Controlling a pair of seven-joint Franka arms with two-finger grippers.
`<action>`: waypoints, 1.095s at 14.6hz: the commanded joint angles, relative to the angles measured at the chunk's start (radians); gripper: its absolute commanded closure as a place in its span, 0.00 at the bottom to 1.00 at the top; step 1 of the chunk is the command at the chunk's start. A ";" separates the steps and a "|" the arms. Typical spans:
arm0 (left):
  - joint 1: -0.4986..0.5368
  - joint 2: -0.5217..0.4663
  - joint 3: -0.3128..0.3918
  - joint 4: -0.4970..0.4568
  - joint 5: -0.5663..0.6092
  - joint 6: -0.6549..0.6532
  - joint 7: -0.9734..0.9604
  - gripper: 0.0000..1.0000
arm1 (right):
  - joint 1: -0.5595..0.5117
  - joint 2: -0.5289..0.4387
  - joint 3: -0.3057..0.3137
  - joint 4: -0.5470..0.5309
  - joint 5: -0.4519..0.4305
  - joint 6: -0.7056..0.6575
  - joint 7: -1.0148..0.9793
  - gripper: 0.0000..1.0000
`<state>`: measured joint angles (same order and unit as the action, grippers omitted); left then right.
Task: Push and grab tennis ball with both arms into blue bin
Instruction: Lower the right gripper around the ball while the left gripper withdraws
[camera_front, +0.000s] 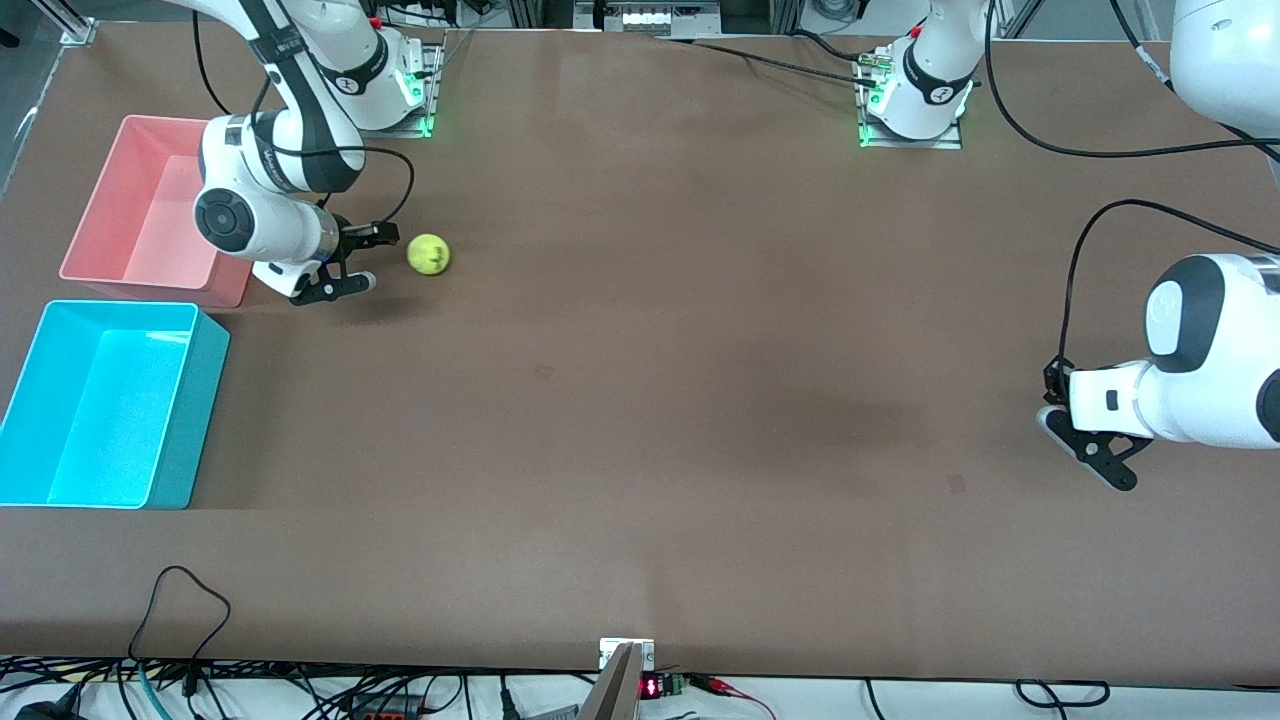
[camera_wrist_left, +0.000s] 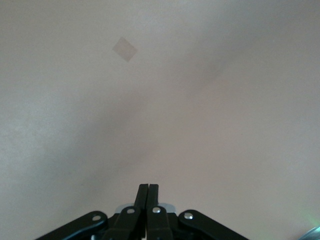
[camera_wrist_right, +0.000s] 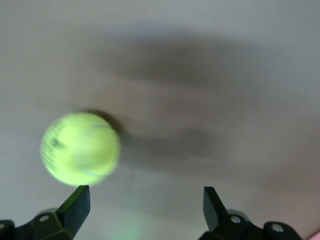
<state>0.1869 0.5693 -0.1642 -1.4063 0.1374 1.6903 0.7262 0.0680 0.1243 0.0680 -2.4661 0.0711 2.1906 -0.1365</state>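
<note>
Only right wrist cam shows us tennis ball (camera_wrist_right: 80, 148) logo, unreadable; right tool (camera_wrist_right: 146, 205) wide; left tool (camera_wrist_left: 148, 192) pinched, empty, over counter (camera_front: 700, 350).

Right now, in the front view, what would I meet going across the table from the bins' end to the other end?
The blue bin and the pink bin first, then the right gripper with open jaws, the tennis ball just past it, a long bare stretch of table, and last the left gripper, jaws shut.

Right gripper (camera_front: 368, 257) fingers spread; left gripper (camera_wrist_left: 148, 192) fingers pressed together
</note>
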 joint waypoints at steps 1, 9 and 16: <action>0.014 -0.011 -0.003 0.000 -0.015 -0.017 -0.016 0.91 | 0.000 0.063 0.007 -0.001 0.009 0.063 0.008 0.00; 0.006 -0.069 -0.015 0.015 -0.016 -0.034 -0.144 0.00 | -0.004 0.101 0.007 0.003 0.007 0.109 0.006 0.00; -0.033 -0.152 -0.018 0.017 -0.016 -0.035 -0.384 0.00 | -0.010 0.042 0.007 0.012 0.006 0.103 0.003 0.00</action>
<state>0.1605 0.4549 -0.1854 -1.3871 0.1355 1.6728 0.4004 0.0671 0.2028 0.0691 -2.4474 0.0742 2.2923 -0.1365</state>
